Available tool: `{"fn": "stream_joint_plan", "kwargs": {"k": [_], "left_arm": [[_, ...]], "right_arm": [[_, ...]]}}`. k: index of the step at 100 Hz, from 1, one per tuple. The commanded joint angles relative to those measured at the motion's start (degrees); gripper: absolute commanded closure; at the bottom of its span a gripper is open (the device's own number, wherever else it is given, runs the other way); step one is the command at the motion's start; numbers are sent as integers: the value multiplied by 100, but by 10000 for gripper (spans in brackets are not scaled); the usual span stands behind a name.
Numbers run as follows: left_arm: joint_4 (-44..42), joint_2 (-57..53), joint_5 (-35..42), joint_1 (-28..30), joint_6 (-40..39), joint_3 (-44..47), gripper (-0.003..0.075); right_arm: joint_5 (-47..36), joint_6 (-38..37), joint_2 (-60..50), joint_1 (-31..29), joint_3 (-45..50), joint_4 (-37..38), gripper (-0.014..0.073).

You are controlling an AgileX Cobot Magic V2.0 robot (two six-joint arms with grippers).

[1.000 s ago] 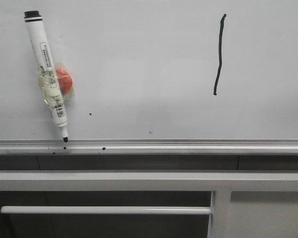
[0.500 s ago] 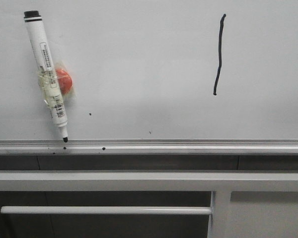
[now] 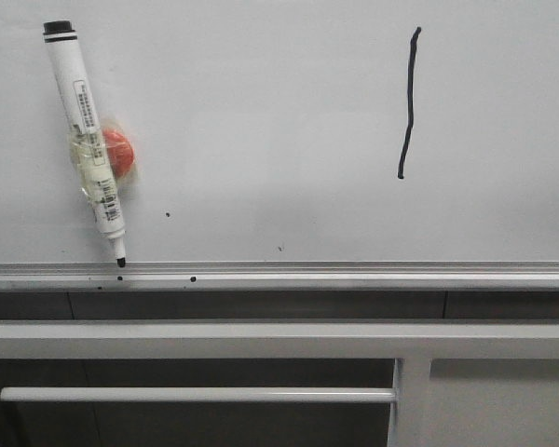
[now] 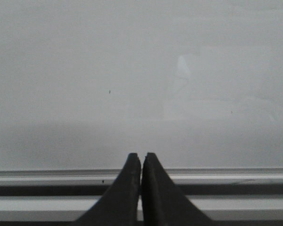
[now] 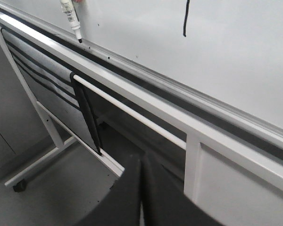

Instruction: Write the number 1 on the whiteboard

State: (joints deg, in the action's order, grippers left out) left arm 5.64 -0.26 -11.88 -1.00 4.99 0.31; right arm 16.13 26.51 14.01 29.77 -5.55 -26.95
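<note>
The whiteboard (image 3: 261, 121) fills most of the front view, with its silver rail (image 3: 279, 273) along the lower edge; I place everything else off that rail. Below the rail sits the white metal frame (image 3: 279, 337) with a thin bar (image 3: 196, 395).

Well above the rail, toward the board's right side, is the number 1 (image 3: 408, 101): one black stroke, nearly vertical, a bit wavy. The task looks done.

Toward the left, the marker pen (image 3: 86, 140) leans on the board, uncapped, with its tip down at the rail and a red round magnet (image 3: 117, 154) stuck to it with tape.

Small black specks (image 3: 167, 215) sit just above and on the rail.

The left gripper (image 4: 141, 162) faces the board just over the rail, its tips pressed together and holding nothing. The right gripper (image 5: 141, 169) is pulled back below the rail by the frame, also pinched together and empty.

Risks, as I judge them:
- The marker's bare tip at the rail can leave more dots, or dry out.
- A bump to the frame could shake the marker loose if the magnet hold is weak.
- The left gripper is near the board, so a forward drift could scrape the surface; a sideways sweep could smear the fresh stroke.
</note>
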Motion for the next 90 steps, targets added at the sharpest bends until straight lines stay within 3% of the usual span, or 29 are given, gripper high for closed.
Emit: {"fn": "stream_joint_plan", "kwargs": {"k": [1,17,90], "left_arm": [[-166,-130,175,-113,-122,33,741],[-235,-130,-239,-165,-190,33,741],[-474,-130,-286,-165,-358,33,741]], "right_arm": [[-340,12,43,-34,-156,-80,646],[-340,12,43,-34,-156,-80,646],[-340,12,43,-34,-156,-80,646]]}}
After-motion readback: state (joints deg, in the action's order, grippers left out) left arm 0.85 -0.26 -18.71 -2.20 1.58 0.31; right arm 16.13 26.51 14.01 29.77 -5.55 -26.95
